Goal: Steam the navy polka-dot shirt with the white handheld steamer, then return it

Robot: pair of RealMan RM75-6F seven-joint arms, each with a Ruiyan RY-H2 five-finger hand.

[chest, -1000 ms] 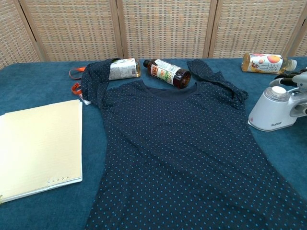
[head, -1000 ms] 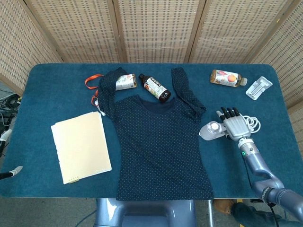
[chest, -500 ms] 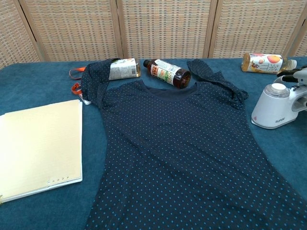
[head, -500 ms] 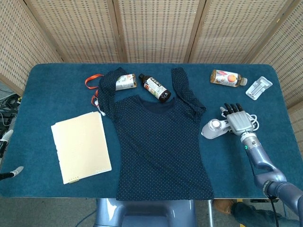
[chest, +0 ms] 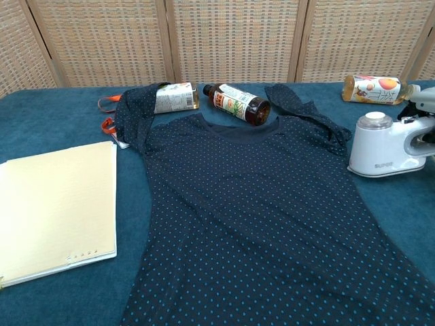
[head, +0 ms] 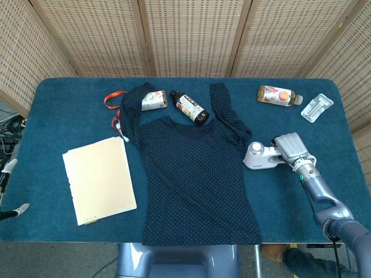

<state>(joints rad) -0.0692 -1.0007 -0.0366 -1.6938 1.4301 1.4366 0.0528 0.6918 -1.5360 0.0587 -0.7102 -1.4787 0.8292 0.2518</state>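
The navy polka-dot shirt [head: 194,174] lies flat, front up, in the middle of the table, its sleeves spread toward the back; the chest view shows the shirt [chest: 258,224] filling the foreground. The white handheld steamer [head: 258,156] stands on its base just off the shirt's right sleeve, its handle pointing right. My right hand [head: 291,147] is curled over that handle and grips it. In the chest view the steamer [chest: 377,151] stands at the right edge, with only a sliver of the right hand [chest: 425,102] showing. My left hand shows only at the left edge of the head view.
Two bottles [head: 192,107] [head: 153,101] lie at the shirt's collar, and a third bottle [head: 279,95] is at the back right beside a clear plastic tray [head: 316,107]. A cream notepad [head: 98,178] lies at the left. An orange strap [head: 112,100] sits behind the left sleeve.
My right hand's fingers, spread over the steamer before, have curled around its handle. The steamer has shifted slightly left toward the shirt sleeve and now stands level.
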